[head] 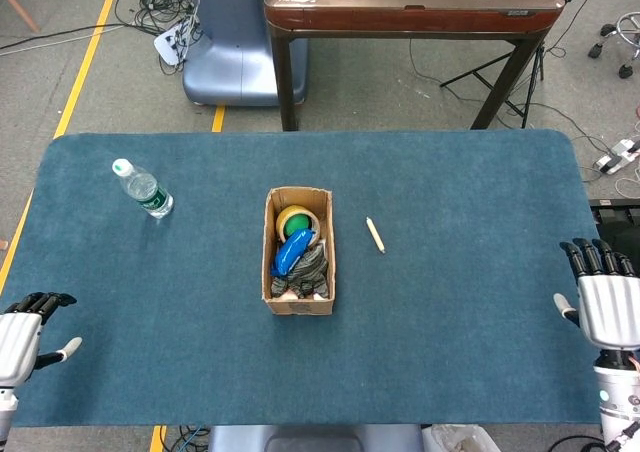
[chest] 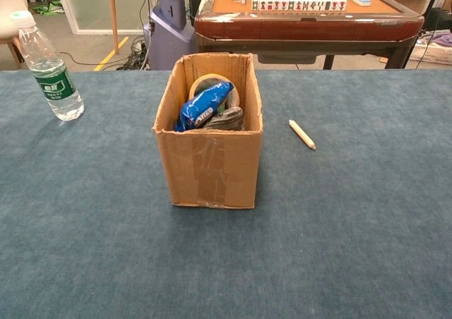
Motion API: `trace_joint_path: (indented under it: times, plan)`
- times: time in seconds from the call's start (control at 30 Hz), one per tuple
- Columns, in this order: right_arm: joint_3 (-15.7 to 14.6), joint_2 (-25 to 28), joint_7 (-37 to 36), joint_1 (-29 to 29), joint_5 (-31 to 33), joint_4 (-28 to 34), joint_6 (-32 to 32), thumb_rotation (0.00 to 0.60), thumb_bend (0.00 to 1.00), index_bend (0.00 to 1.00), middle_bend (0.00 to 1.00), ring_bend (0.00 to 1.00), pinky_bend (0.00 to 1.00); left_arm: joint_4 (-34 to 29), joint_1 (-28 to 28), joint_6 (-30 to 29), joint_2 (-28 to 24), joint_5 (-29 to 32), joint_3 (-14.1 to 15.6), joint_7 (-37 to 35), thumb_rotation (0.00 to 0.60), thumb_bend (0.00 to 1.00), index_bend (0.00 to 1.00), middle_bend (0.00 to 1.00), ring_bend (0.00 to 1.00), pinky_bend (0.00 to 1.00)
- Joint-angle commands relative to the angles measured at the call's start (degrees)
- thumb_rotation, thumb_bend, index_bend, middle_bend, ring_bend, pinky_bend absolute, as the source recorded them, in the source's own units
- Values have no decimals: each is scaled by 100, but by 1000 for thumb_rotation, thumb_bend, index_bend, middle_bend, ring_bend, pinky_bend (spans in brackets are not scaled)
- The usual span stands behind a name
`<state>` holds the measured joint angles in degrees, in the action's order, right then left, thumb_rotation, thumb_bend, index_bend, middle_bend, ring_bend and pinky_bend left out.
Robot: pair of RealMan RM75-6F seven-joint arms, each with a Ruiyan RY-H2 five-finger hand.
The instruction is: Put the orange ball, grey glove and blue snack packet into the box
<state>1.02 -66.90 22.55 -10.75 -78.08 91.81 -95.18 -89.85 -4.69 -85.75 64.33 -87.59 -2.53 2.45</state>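
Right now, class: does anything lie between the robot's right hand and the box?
Only a small wooden stick, on the cloth just right of the box. The right hand is far off at the table's right edge.
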Motion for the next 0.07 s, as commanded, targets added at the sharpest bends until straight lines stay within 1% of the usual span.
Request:
trace_joint_path:
  times: [0.03,0.07]
  plan:
    - [80,65,-99,37,65,-22,161,600,0,263,242,174,323,47,-26,61,11,64,-11,-30,600,117,373,408,314,456]
    - [100,73,-118,38,77,-23,201,600,0,263,242,174,323,61,-32,75,14,85,-17,-34,600,117,373,408,314,456]
